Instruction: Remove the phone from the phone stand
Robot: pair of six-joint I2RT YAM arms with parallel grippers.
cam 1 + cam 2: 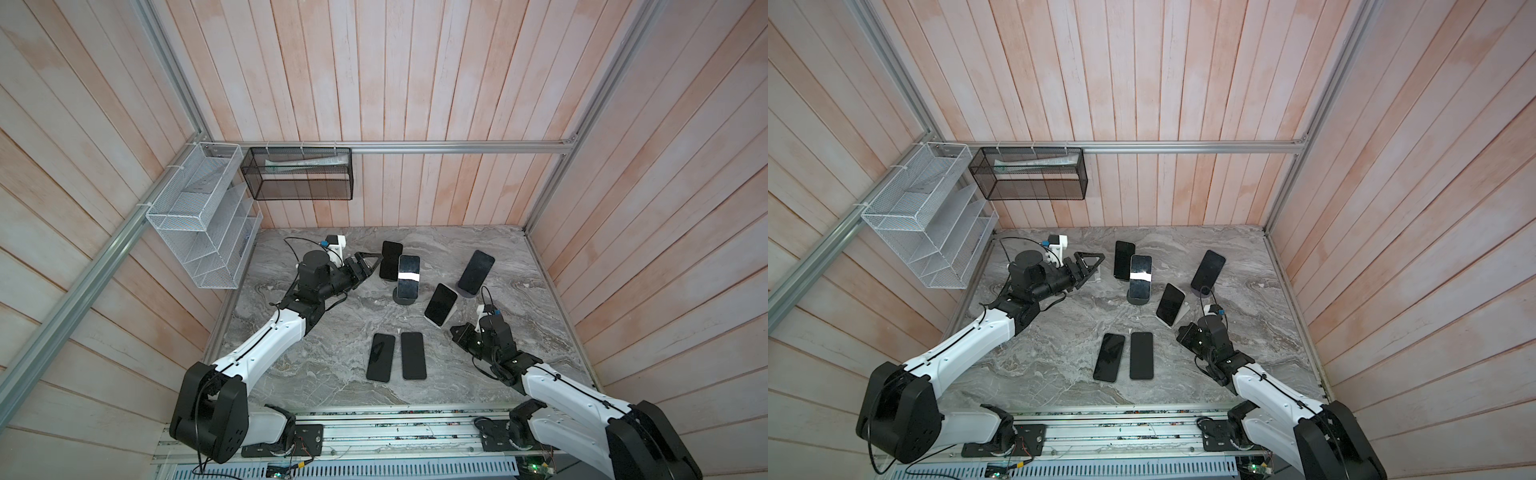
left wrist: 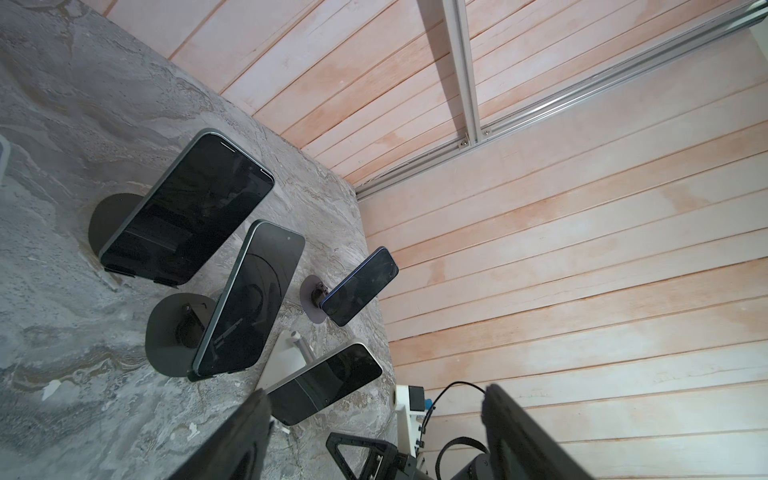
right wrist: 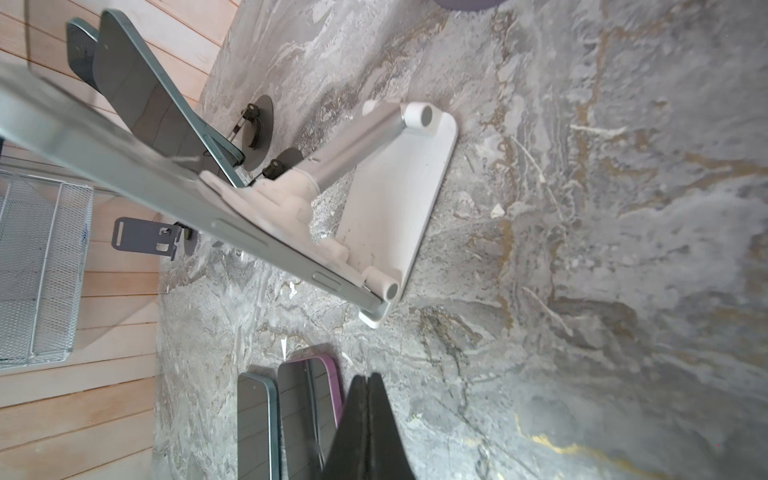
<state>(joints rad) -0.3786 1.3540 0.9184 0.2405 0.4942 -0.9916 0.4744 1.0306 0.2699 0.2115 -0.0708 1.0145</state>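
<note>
Marbled bench [image 1: 332, 316] is shown: right pincer [image 3: 366, 386] shut empty near the white stand [image 3: 399, 199], left pincer [image 1: 374, 268] parted; its phone [image 1: 441, 304] should be gripped by the edges.

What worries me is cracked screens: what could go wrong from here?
The right gripper is shut and empty near the propped phone on the white stand; a nudge could tip it onto the two flat phones. The back phone and the glare-streaked phone stand close together, so the open left gripper might knock one while reaching the other.
</note>
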